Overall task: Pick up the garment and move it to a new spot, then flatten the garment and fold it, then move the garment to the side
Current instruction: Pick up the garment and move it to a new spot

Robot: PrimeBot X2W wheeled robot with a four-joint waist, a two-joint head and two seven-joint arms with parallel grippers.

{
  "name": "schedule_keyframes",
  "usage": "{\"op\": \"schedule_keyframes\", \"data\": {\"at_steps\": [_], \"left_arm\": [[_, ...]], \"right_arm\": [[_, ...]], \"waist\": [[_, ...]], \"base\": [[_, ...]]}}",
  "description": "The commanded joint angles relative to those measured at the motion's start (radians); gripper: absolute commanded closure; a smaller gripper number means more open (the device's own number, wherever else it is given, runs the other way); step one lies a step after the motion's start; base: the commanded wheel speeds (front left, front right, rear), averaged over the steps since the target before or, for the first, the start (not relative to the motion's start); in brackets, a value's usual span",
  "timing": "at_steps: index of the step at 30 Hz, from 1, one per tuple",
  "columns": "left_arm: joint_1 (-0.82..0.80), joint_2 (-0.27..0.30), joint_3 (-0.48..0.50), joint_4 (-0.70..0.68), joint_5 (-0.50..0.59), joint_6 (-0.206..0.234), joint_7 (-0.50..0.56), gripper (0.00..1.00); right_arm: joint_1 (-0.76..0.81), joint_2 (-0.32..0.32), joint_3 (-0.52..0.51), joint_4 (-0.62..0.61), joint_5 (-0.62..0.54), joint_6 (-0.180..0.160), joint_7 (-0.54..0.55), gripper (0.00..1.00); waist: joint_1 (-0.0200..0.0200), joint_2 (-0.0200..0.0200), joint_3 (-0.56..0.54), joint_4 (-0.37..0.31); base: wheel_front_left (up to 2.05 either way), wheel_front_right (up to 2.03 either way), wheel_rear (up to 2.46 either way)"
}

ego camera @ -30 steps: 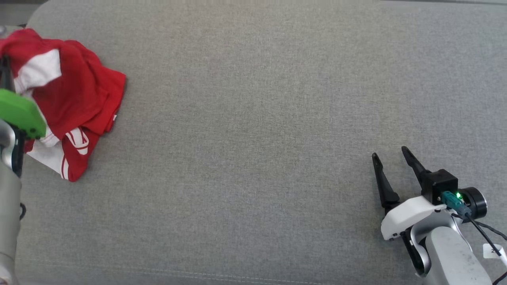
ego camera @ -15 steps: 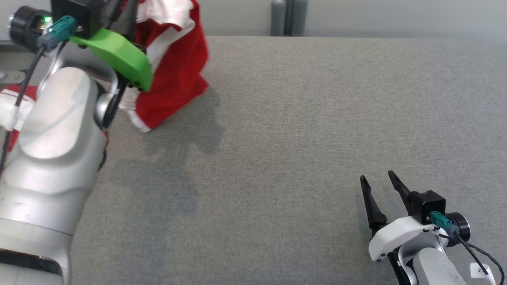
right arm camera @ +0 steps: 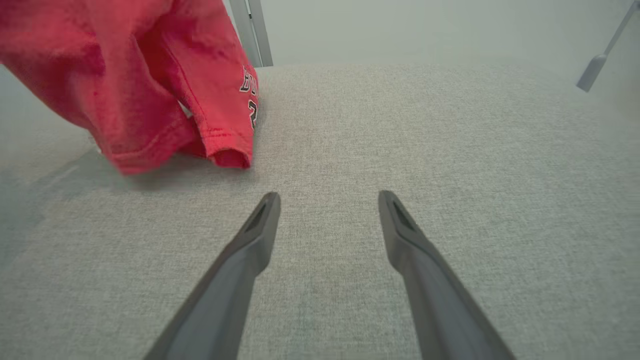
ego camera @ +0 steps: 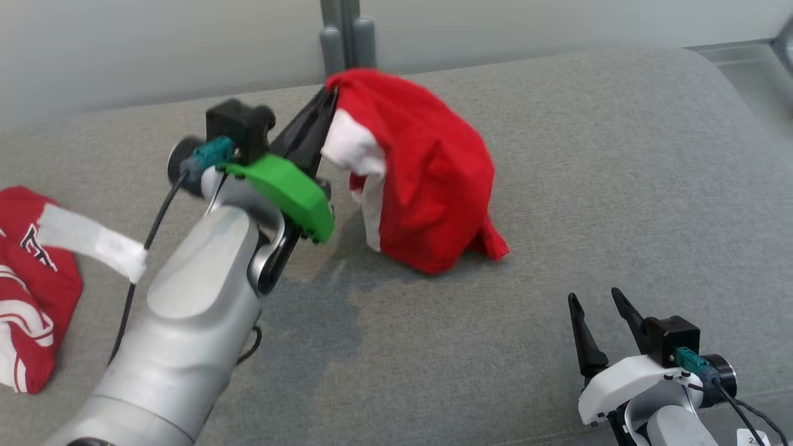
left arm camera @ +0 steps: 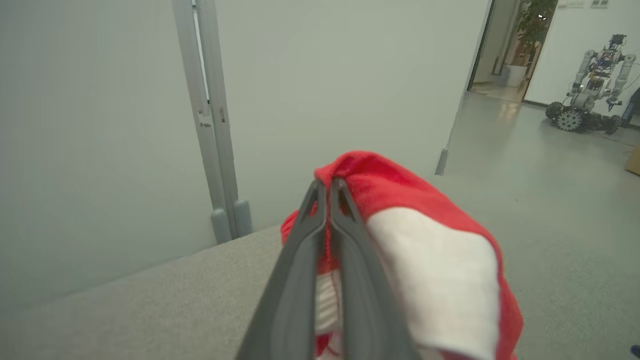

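Your left gripper [ego camera: 327, 102]: fingers pressed together, pinching top fold of garment [ego camera: 427, 179]. Garment red with white panels, bunched and creased, hanging as crumpled cone from pinch. Its lower hem touches grey cushion [ego camera: 619, 155], toward back, near middle. Right wrist view gives you lettering near one hem, partly hidden. Your right gripper [ego camera: 596, 298]: fingers spread, at front right, well apart from garment. Second red-and-white cloth [ego camera: 31, 291] lies at far left.

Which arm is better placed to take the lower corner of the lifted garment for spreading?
Probably the right. The right gripper is open and free, and a lower corner of the lifted garment lies ahead of it; the left gripper is shut on its top.
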Motion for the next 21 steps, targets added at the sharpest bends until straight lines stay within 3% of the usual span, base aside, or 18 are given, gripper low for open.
{"op": "schedule_keyframes", "data": {"at_steps": [1, 8, 13, 14, 16, 21], "left_arm": [[0.037, 0.006, 0.007, 0.031, -0.012, 0.010, -0.010, 1.00], [0.173, 0.049, 0.052, 0.246, 0.006, 0.088, -0.038, 1.00], [0.263, 0.076, 0.100, 0.273, 0.028, 0.105, -0.038, 1.00], [0.281, 0.077, 0.110, 0.270, 0.035, 0.107, -0.038, 0.91], [0.309, 0.086, 0.133, 0.241, 0.061, 0.122, -0.039, 0.00], [0.411, 0.082, 0.208, 0.129, 0.144, 0.170, -0.038, 0.00]], "right_arm": [[0.009, 0.000, 0.004, -0.001, 0.006, -0.001, -0.003, 0.00], [-0.012, 0.000, -0.005, -0.013, -0.003, -0.001, -0.003, 0.00], [-0.023, 0.000, -0.003, -0.019, -0.009, -0.001, -0.003, 0.00], [-0.024, 0.000, -0.001, -0.020, -0.006, -0.001, -0.003, 0.00], [-0.027, 0.000, 0.004, -0.023, 0.001, -0.001, -0.003, 0.00], [-0.020, 0.000, 0.022, -0.032, 0.011, -0.002, -0.003, 0.00]], "waist": [[0.0000, -0.0001, 0.007, -0.047], [0.0000, -0.0001, 0.032, -0.063], [0.0000, -0.0001, 0.030, -0.052], [0.0000, -0.0001, 0.028, -0.049], [0.0000, -0.0001, 0.022, -0.043], [0.0000, -0.0001, -0.010, -0.026]], "base": [[0.00, 0.00, 0.00], [0.00, 0.00, 0.00], [0.00, 0.00, 0.00], [0.00, 0.00, 0.00], [0.00, 0.00, 0.00], [0.00, 0.00, 0.00]]}}
